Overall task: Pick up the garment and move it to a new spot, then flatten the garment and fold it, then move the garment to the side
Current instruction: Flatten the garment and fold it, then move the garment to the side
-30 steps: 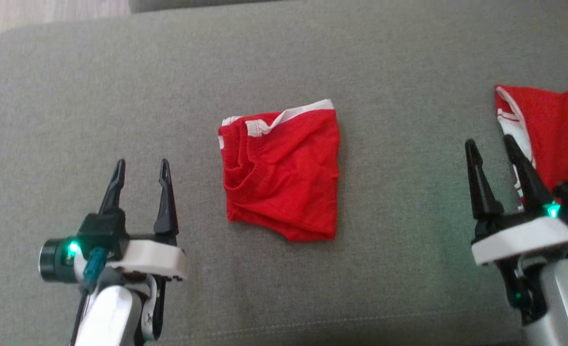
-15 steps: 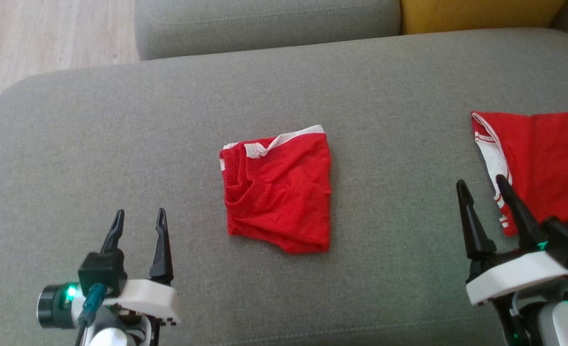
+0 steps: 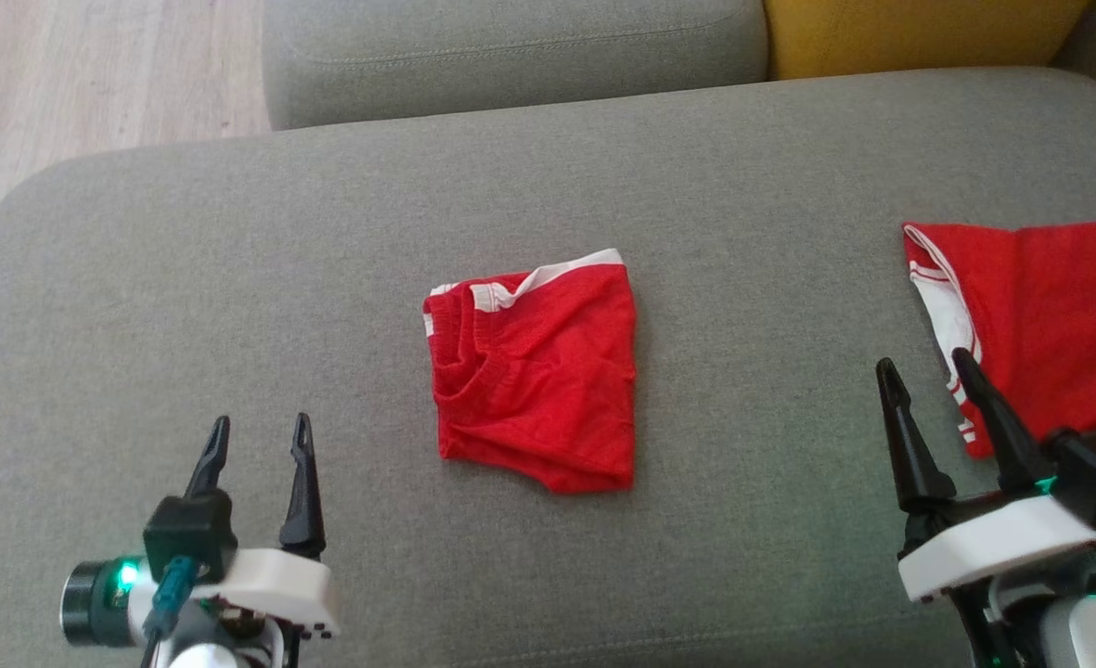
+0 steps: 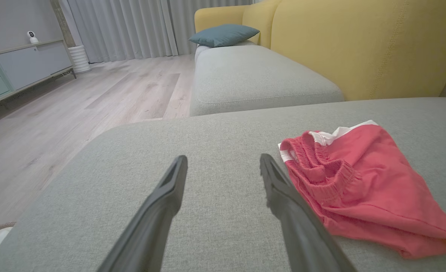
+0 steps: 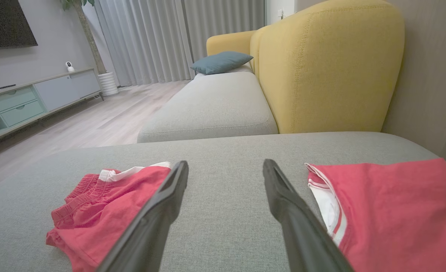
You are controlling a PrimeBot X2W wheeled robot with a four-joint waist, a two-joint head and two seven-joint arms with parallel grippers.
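On the grey seat cushion, midway between the two arms, lay the red garment. It was folded over into a rough square, its gathered waistband turned toward the left gripper and a white trim along its far edge. The left gripper and the right gripper were poised near the cushion's front edge, fingers spread apart with nothing between them, each well clear of the garment. A second red garment lay flat close beside the right gripper.

Judged step: taking hold of the middle garment. Done well, each gripper would pinch through every layer at opposite edges, low against the cushion. Both would then lift together and level, so the folds did not fall open. The right arm should steer clear of the neighbouring cloth.
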